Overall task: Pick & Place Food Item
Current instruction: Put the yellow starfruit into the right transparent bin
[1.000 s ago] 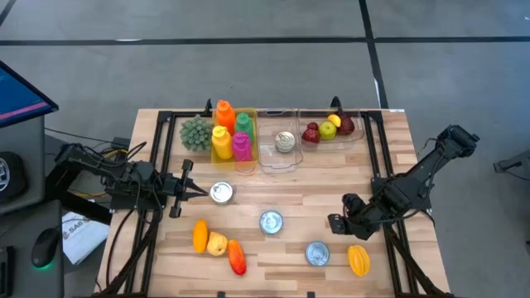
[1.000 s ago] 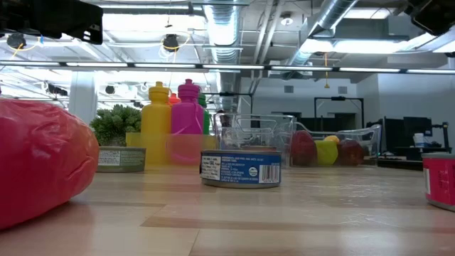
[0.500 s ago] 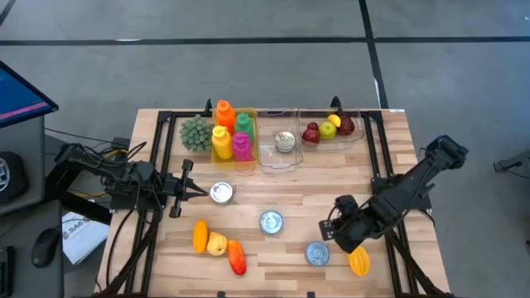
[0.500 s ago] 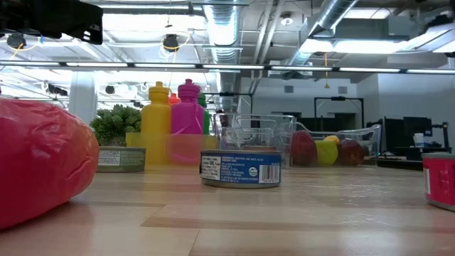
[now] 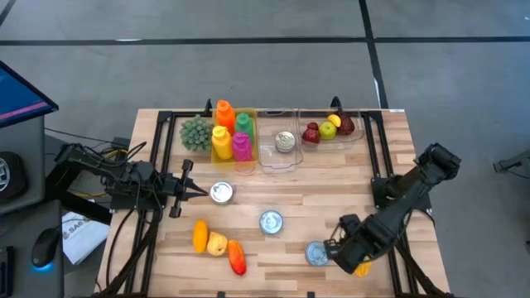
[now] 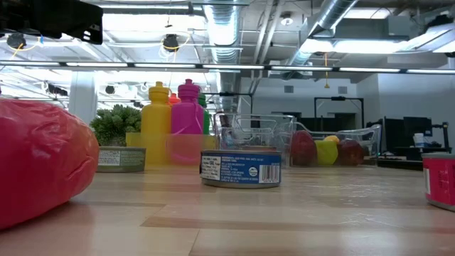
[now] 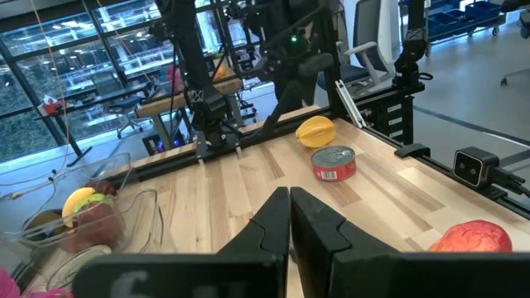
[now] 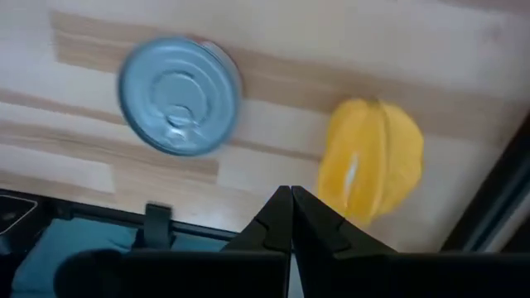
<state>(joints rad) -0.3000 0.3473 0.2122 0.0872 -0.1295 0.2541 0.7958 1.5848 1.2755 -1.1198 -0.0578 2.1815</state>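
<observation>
A yellow ribbed fruit (image 8: 373,159) lies on its side near the table's near right corner (image 5: 363,266), beside a silver-topped can (image 5: 317,253). My right gripper (image 5: 340,255) hangs shut above the gap between them, pointing down and touching neither; its wrist view shows its shut fingers (image 8: 290,199) over bare wood. My left gripper (image 5: 195,192) waits shut and level at the table's left, short of another can (image 5: 221,192). Its wrist view shows the shut fingers (image 7: 290,207) in the air.
A third can (image 5: 271,221) stands mid-table. Orange, yellow and red produce (image 5: 217,243) lies near the front left. Along the far edge are a green cluster (image 5: 196,132), a bin of bottles (image 5: 231,132) and clear bins holding a can (image 5: 284,142) and fruit (image 5: 328,128).
My right gripper has swung toward the table's near edge and tipped over until it points down. It now hangs over the gap between the can and the yellow fruit. Nothing on the table has moved.
</observation>
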